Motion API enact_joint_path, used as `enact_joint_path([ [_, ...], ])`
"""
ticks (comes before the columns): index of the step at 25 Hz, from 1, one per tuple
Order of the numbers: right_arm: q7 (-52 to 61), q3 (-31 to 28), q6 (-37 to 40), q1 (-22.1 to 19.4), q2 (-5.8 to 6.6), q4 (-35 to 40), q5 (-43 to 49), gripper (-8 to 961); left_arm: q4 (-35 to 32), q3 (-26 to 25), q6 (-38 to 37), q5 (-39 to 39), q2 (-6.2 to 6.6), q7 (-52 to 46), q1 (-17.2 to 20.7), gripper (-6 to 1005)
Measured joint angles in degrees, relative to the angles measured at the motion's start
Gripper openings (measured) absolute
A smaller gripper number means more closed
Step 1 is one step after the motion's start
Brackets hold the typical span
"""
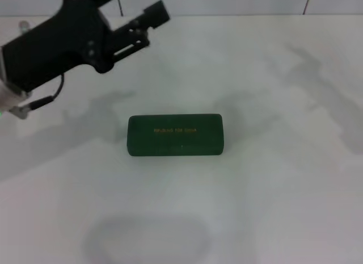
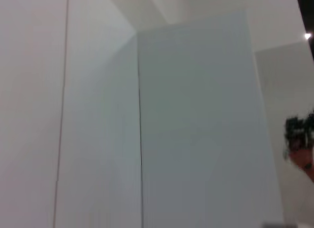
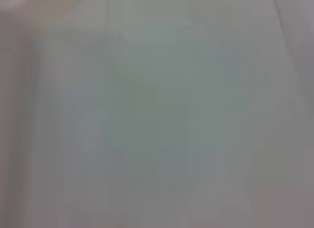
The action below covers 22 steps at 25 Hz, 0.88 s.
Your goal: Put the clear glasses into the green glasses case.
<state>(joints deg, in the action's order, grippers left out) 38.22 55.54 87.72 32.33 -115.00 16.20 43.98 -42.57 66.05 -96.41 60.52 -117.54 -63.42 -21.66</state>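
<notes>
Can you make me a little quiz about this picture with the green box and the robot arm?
1. True or false: the green glasses case is lying open.
2. Where is the left claw? A) gripping the case. B) up over the far left of the table, away from the case. C) resting on the case's lid.
3. Fill in: the small lettering on the case's lid is ___ coloured.

Key: 1 false, the case is shut. 2 B. 3 gold.
</notes>
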Motion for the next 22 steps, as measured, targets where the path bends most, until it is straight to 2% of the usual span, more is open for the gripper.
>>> enact_joint_path([
  [1, 2.0, 2.6, -0.1, -0.1, 0.8, 2.0, 1.9, 575, 0.2, 0.1, 0.2, 1.7, 0.95, -1.6, 0.0, 647],
  [2, 5.4, 6.9, 0.0, -0.1, 2.38, 5.4, 6.1, 575, 1.8, 0.3, 0.0, 7.6, 2.73, -4.5, -0.5, 648],
  [3, 8.7, 10.3, 0.7, 0.0, 3.96, 8.3, 10.9, 576, 1.8, 0.3, 0.0, 7.6, 2.73, -4.5, -0.5, 648],
  [4, 11.8, 13.0, 1.5, 0.2, 5.24, 10.7, 15.4, 578, 3.0, 0.4, -0.4, 11.0, 3.16, -5.4, -0.8, 648],
  [6, 17.0, 16.3, 5.4, 0.9, 7.37, 13.4, 23.0, 580, 5.5, 0.3, -1.2, 16.6, 3.2, -5.5, -0.9, 649],
  [8, 18.1, 16.5, 8.6, 1.2, 7.77, 13.5, 26.2, 583, 7.0, 0.1, -1.1, 18.4, 2.32, -3.3, -0.3, 649],
  [10, 18.1, 16.5, 9.6, 1.4, 7.14, 13.7, 29.3, 586, 7.5, 0.0, -0.9, 18.8, 1.72, -1.6, 0.4, 654],
  [14, 18.7, 16.5, 7.7, 2.0, 5.01, 15.7, 36.0, 591, 7.8, 0.0, -0.7, 18.9, 1.38, -0.5, 1.1, 665],
  [18, 20.6, 16.2, 3.3, 1.8, 3.34, 17.0, 38.4, 596, 8.4, -0.1, -0.4, 19.2, 1.13, 0.5, 1.6, 676],
  [22, 21.8, 14.1, -2.8, 0.3, 0.7, 18.2, 39.5, 602, 8.8, -0.2, -0.3, 19.4, 0.54, 1.3, 2.2, 687],
])
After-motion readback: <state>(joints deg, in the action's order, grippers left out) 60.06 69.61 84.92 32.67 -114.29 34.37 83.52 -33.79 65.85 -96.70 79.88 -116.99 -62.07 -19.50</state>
